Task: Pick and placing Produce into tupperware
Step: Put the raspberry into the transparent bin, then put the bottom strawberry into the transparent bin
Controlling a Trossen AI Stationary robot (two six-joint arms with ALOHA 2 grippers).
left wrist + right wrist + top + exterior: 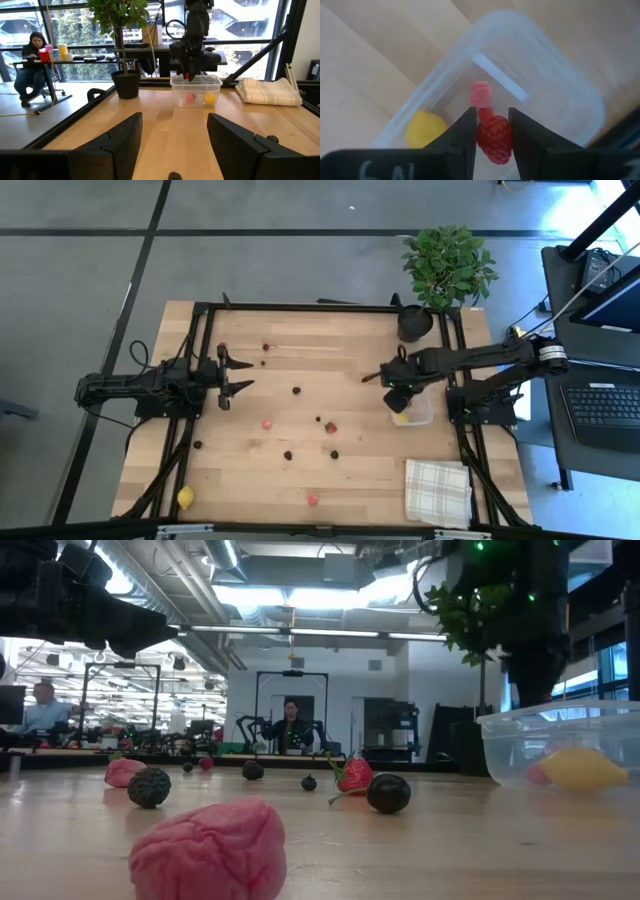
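Right gripper (490, 131) over the tupperware (560, 85), raspberry (494, 139) pinched, drop not yet made.

Largest first: the wooden table (300, 350) has my 2 arms on it, tub at my right edge near the black plant pot (413, 323) and the checked cloth (437, 491). I'm holding the berry straight above the tub's open mouth so it falls inside, not on the rim. Already in there: 1 yellow lemon, 1 pink bit (480, 93) and 1 small red bit. My left gripper (243, 373) waits at the left side, fingers spread, holding nothing. Rest of the produce lies loose mid-table: a strawberry (331, 427), dark berries, pink pieces, roughly 10 I think, too small to count. 1 more lemon (186, 498) sits near the front left corner.
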